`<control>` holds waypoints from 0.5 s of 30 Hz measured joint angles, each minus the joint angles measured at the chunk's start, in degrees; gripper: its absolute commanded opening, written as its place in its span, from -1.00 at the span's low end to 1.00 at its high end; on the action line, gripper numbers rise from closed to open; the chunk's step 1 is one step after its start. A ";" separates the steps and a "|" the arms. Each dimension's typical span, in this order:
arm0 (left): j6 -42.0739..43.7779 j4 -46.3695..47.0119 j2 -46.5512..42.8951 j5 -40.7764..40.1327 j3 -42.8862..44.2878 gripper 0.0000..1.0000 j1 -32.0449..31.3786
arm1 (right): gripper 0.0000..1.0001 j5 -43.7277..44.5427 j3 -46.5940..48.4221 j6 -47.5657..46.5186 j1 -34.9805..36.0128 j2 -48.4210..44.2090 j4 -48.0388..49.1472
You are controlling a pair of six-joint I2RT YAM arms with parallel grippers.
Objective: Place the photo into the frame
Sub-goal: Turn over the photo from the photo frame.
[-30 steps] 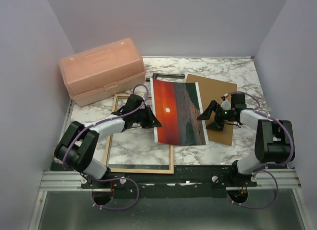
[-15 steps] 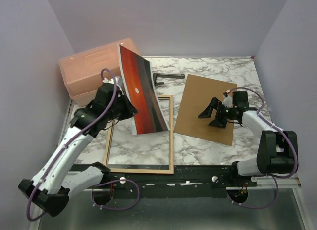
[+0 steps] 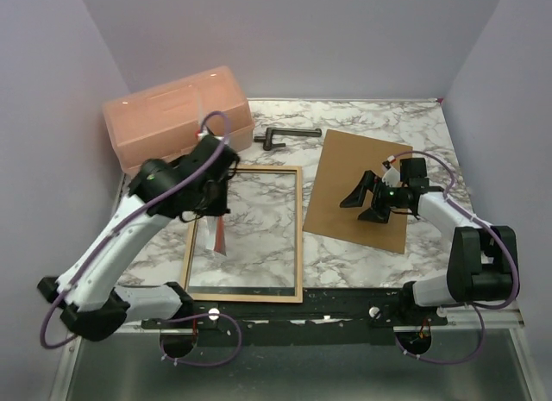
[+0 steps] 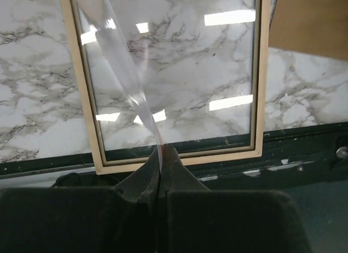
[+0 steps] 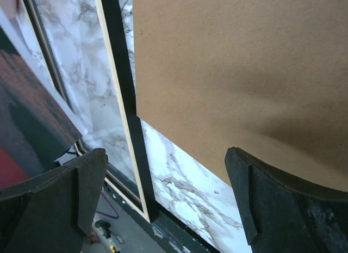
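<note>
My left gripper [image 3: 214, 209] is shut on one edge of the photo [image 3: 218, 237] and holds it up over the frame [image 3: 299, 237]. From above the photo shows only as a thin red sliver. In the left wrist view the photo [image 4: 122, 73] runs edge-on as a glossy strip from the shut gripper [image 4: 161, 155] across the pane of the frame [image 4: 260, 73]. The tan frame lies flat on the marble table. My right gripper [image 3: 371, 198] stands open and empty over the brown backing board [image 3: 358, 172]. The right wrist view shows the open gripper [image 5: 163, 198], the frame's edge [image 5: 122, 100] and the photo [image 5: 24, 122].
A pink plastic box [image 3: 177, 121] stands at the back left, close behind the left arm. A black tool [image 3: 285, 135] lies on the table behind the frame. The backing board [image 5: 244, 73] lies right of the frame, and walls close in three sides.
The left arm has lifted the photo off the table and backing board, swung it left and turned it edge-on over the frame. The right gripper has stayed over the backing board.
</note>
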 measured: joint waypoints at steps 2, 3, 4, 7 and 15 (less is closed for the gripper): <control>-0.15 0.31 4.74 0.04 0.24 -1.00 -3.41 | 1.00 -0.94 0.00 0.15 0.09 0.39 0.04; -0.37 1.31 8.00 0.07 0.31 -1.00 -5.20 | 1.00 -1.25 -0.02 0.17 0.17 0.59 0.07; -0.48 2.16 10.69 0.15 0.42 -1.00 -6.71 | 1.00 -1.42 -0.02 0.17 0.22 0.74 0.04; -1.27 3.85 18.71 0.26 2.03 -0.96 -10.69 | 1.00 -1.92 -0.02 0.11 0.24 1.09 0.02; -2.78 4.57 38.58 -0.68 13.00 -0.14 -18.95 | 1.00 -3.41 -0.55 0.02 0.24 2.38 0.28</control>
